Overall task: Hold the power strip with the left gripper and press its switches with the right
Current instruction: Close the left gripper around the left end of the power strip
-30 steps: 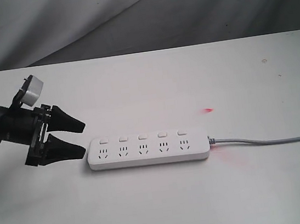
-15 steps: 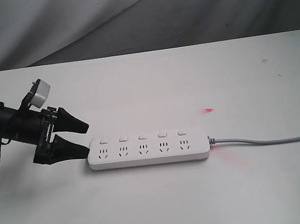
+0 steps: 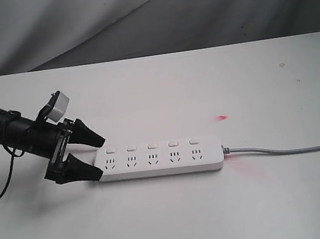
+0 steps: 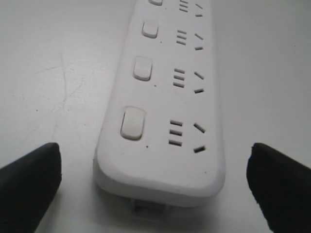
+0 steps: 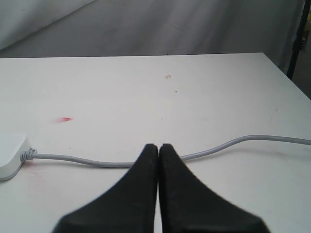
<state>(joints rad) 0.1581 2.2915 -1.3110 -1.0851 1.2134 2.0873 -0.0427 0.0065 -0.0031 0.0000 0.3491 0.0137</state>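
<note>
The white power strip point(image 3: 158, 158) lies flat on the table, its row of five switches point(image 3: 152, 146) along the far edge and its grey cord point(image 3: 288, 150) running off to the right. My left gripper point(image 3: 98, 157) is open, its pointed black fingers point(image 3: 78, 170) straddling the strip's left end without touching it. In the left wrist view the strip's rounded end point(image 4: 160, 165) sits between the two fingertips point(image 4: 30, 177), nearest switch point(image 4: 133, 123) in front. My right gripper point(image 5: 158, 146) is shut, empty, above the cord point(image 5: 112, 163); it is outside the exterior view.
A small red mark point(image 3: 223, 117) lies on the white table behind the strip's right end, with a faint red glow at the cord entry point(image 3: 229, 157). A grey cloth backdrop point(image 3: 146, 15) hangs behind the table's far edge.
My left gripper has moved right and slightly down, from short of the strip's left end to having its open fingers on either side of that end. The strip has not moved.
</note>
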